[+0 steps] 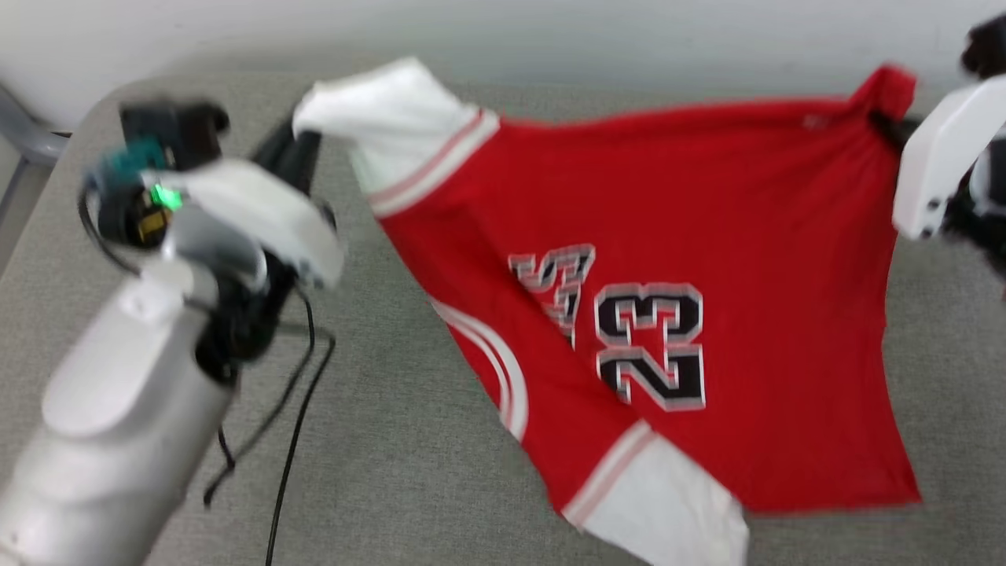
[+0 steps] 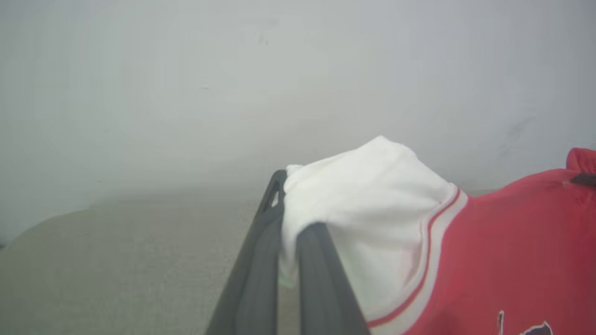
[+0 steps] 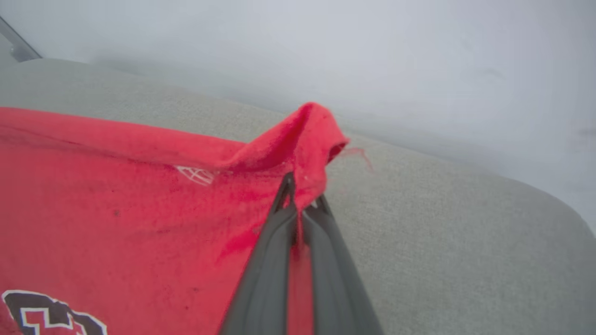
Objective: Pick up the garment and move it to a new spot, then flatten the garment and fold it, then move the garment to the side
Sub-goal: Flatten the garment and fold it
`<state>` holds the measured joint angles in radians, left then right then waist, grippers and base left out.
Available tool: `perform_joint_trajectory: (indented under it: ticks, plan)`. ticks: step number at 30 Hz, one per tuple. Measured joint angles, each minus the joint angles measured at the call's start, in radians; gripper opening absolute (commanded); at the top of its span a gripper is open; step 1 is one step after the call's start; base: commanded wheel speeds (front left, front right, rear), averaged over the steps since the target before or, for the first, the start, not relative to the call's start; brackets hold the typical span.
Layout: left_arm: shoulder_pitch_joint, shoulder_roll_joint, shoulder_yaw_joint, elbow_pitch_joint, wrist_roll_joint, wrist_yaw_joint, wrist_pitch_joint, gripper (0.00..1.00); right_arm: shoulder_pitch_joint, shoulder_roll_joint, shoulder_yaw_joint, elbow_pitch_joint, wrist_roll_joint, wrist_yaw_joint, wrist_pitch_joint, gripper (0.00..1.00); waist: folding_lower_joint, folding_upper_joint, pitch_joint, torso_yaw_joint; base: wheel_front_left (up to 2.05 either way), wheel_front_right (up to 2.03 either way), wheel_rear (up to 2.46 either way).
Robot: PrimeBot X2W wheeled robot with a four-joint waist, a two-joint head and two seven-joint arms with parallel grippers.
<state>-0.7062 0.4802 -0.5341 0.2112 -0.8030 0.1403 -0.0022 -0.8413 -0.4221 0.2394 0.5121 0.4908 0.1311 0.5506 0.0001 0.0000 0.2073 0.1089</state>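
The garment (image 1: 754, 259), a red jersey with white sleeves and a black "23" print, hangs stretched above the grey cushion between both arms, its print face toward the head camera. My left gripper (image 1: 302, 145) is shut on the white sleeve (image 2: 363, 200) at the upper left of the head view. My right gripper (image 3: 301, 197) is shut on a red corner of the garment (image 3: 307, 135) at the upper right. The lower white sleeve (image 1: 668, 503) droops onto the cushion near the front.
The grey fabric cushion (image 1: 393, 440) spreads under everything, with a pale wall behind it. A thin black cable (image 1: 295, 424) trails from my left arm over the cushion. A grey metal bar (image 1: 27, 137) stands at the far left edge.
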Motion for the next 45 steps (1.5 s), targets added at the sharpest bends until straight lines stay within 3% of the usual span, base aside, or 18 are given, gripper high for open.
perform_joint_trajectory:
  ticks: [10,17,22,30,37,45]
  plan:
    - [-0.465,-0.060,0.033,0.312,0.050,-0.053,-0.008,0.00,-0.282,0.056,-0.101,0.050,-0.169,0.000,-0.167,0.00,0.0001,0.0000,0.056,-0.035,0.00,0.00,0.00]
    - [-0.694,-0.018,0.060,0.483,0.099,-0.080,-0.066,0.00,-0.483,0.128,-0.117,0.134,-0.235,0.001,-0.271,0.00,-0.0001,0.0000,0.096,-0.088,0.00,0.00,0.00]
    - [-0.822,0.003,0.090,0.542,0.102,-0.099,-0.101,0.00,-0.622,0.137,-0.107,0.183,-0.252,0.001,-0.310,0.00,0.0000,0.0000,0.159,-0.101,0.00,0.00,0.00]
    - [-0.893,0.006,0.109,0.646,0.072,-0.153,-0.106,0.00,-0.723,0.166,-0.088,0.268,-0.272,0.001,-0.367,0.00,0.0001,-0.0001,0.298,-0.102,0.00,0.00,0.00]
    - [-0.894,-0.027,0.116,0.734,0.029,-0.210,-0.123,0.00,-0.739,0.184,-0.072,0.356,-0.259,0.001,-0.398,0.00,0.0001,0.0000,0.398,-0.089,0.00,0.00,0.00]
    - [-0.782,-0.085,0.105,0.812,-0.039,-0.264,-0.125,0.00,-0.637,0.181,-0.022,0.439,-0.184,0.001,-0.449,0.00,0.0001,0.0000,0.405,-0.058,0.00,0.00,0.00]
